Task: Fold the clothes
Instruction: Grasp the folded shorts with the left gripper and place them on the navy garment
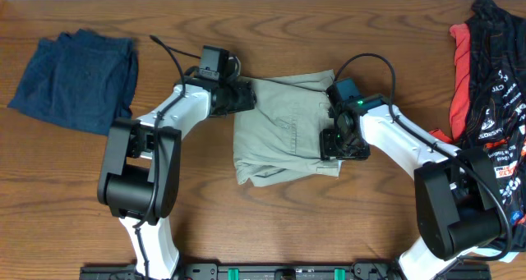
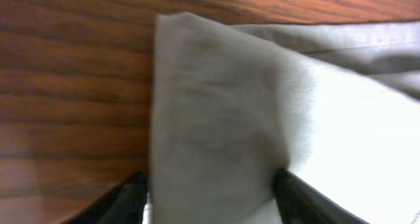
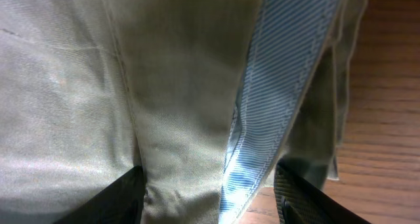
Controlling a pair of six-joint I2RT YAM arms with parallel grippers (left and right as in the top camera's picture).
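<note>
The khaki shorts lie folded in a compact stack at the table's middle. My left gripper is at their upper left corner; in the left wrist view its fingers stand wide apart with a fold of the shorts between them. My right gripper is over the shorts' right edge; in the right wrist view its fingers are also wide apart, with khaki cloth and the pale blue waistband lining between them. Both look open around the cloth.
A dark navy-blue garment lies folded at the far left. Black-and-red printed sports garments are piled at the right edge. Bare wooden table shows in front of the shorts.
</note>
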